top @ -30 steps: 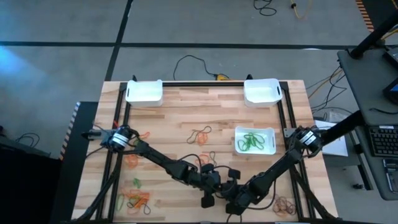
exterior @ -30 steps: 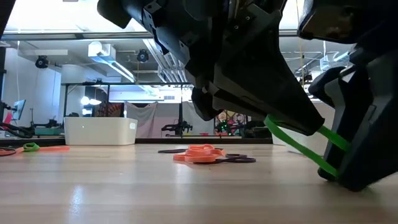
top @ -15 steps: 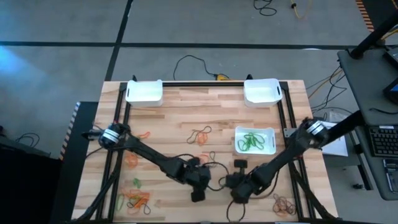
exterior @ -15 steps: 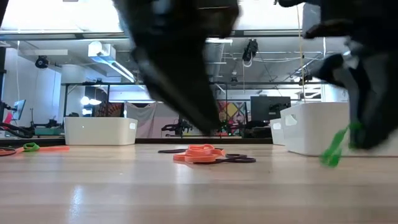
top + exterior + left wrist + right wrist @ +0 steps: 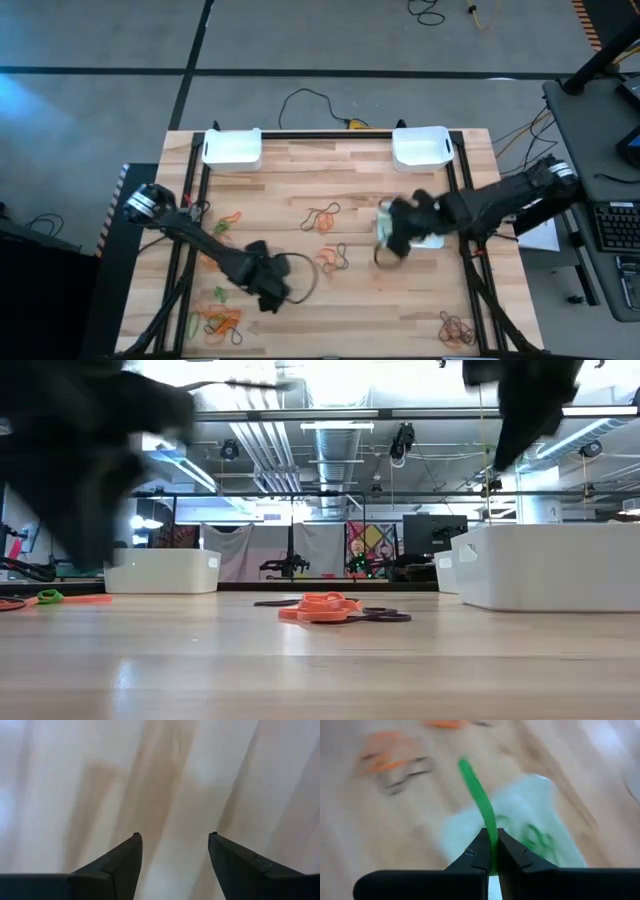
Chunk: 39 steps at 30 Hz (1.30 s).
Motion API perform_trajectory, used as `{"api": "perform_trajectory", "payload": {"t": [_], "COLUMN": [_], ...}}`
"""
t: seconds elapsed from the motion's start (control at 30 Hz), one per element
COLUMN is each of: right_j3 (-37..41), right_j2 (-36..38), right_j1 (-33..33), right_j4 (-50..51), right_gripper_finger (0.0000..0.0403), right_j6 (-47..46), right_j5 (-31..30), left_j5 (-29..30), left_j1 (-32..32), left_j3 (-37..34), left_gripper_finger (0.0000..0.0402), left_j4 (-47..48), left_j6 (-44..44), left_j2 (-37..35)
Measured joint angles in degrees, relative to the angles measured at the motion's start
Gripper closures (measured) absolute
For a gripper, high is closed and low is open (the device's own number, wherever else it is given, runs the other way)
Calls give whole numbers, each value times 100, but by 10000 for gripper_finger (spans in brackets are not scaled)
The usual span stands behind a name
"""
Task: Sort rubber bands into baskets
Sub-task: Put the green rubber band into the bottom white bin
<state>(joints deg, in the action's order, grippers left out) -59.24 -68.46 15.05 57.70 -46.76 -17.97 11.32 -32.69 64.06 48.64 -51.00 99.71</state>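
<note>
My right gripper (image 5: 392, 238) hangs over the left rim of the basket (image 5: 425, 236) that holds green rubber bands, shut on a green rubber band (image 5: 477, 790). My left gripper (image 5: 266, 292) stands open over bare wood left of centre, with nothing between its fingers (image 5: 125, 857). Two more white baskets (image 5: 232, 148) (image 5: 420, 146) stand at the far edge. Loose orange and dark rubber bands lie mid-table (image 5: 322, 217) (image 5: 333, 258) (image 5: 325, 605), in a pile at the near left (image 5: 220, 318) and at the near right (image 5: 457, 328). My right gripper pinches one end of the green band (image 5: 492, 837) between its two fingertips. The fingers slant down at the table. The rest of the band sticks out straight beyond the fingertips, lifted clear, above the basket's edge.
A black cable loops from my left gripper (image 5: 300, 275). Black frame rails run along the table's left (image 5: 190, 200) and right (image 5: 460, 190) sides. A white paper sheet (image 5: 540, 232) lies off the right edge.
The green band was stretched between both grippers near the front edge. My left gripper has let it go and swung toward the table's left edge. My right gripper has carried the band up and toward the far edge, over to the basket with green bands.
</note>
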Motion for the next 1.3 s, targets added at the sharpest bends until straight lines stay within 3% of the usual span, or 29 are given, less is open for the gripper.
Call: {"api": "perform_trajectory", "payload": {"t": [0.17,0.3,0.43,0.53,0.77,0.9,1.07,1.3], "right_j3": [1017,1677,1937,1899,1393,717,-98,-777], "right_j2": [233,137,-28,-106,-99,-99,-99,-99], "right_j1": [-935,-1354,-1483,-1552,-1547,-1433,-1239,-1193], "right_j4": [-145,-896,-1497,-1489,-1050,-563,-543,-551], "right_gripper_finger": [390,390,383,353,236,192,175,183], "right_j6": [-334,-680,-1164,-1380,-1465,-1480,-1405,-1321], "right_j5": [807,1475,1535,1503,1701,1556,672,78], "left_j5": [-121,-244,-268,-380,-644,-957,-2235,-2239], "left_j1": [-542,-920,-1209,-1331,-1477,-1466,-1511,-1551], "left_j3": [-1006,-1392,-1662,-1905,-2571,-2817,-2760,-2635], "left_gripper_finger": [191,191,191,191,191,191,196,205], "left_j4": [-585,-683,-663,-670,-705,-709,-808,-794], "left_j6": [-1377,-2068,-2258,-2386,-2772,-3052,-3208,-3225], "left_j2": [-712,-1089,-1330,-1502,-2166,-2612,-2677,-1935]}}
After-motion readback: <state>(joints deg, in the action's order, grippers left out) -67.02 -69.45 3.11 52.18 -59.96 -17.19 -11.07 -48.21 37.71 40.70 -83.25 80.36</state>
